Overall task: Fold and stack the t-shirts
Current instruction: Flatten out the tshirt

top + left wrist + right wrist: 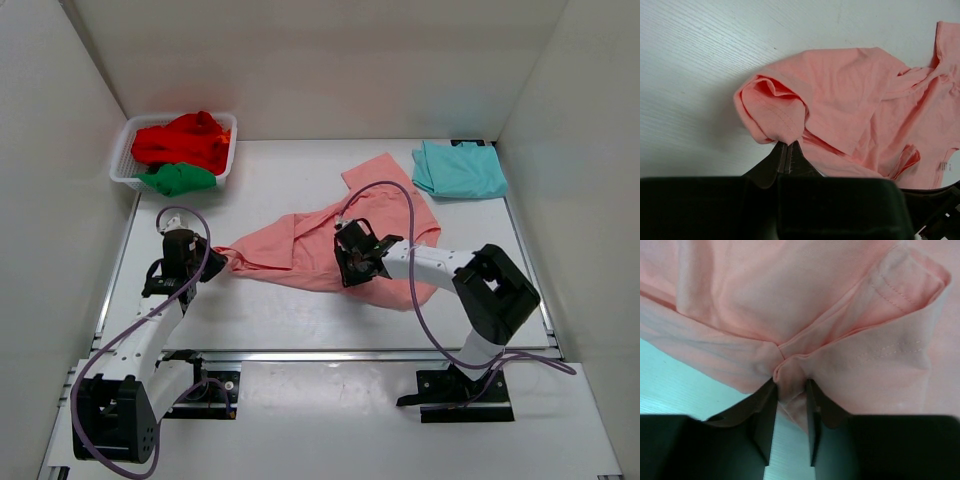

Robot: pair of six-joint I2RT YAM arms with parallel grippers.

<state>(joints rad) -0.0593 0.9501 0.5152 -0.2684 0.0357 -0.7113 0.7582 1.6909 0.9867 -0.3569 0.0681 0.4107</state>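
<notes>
A salmon-pink t-shirt lies crumpled across the middle of the table. My left gripper is shut on its left end, a sleeve fold pinched at the fingertips. My right gripper is closing on a bunched fold near the shirt's middle. A light teal t-shirt lies folded at the back right. A red t-shirt and a green t-shirt lie in the white mesh basket.
The basket stands at the back left corner. White walls enclose the table on three sides. Purple cables loop from both arms.
</notes>
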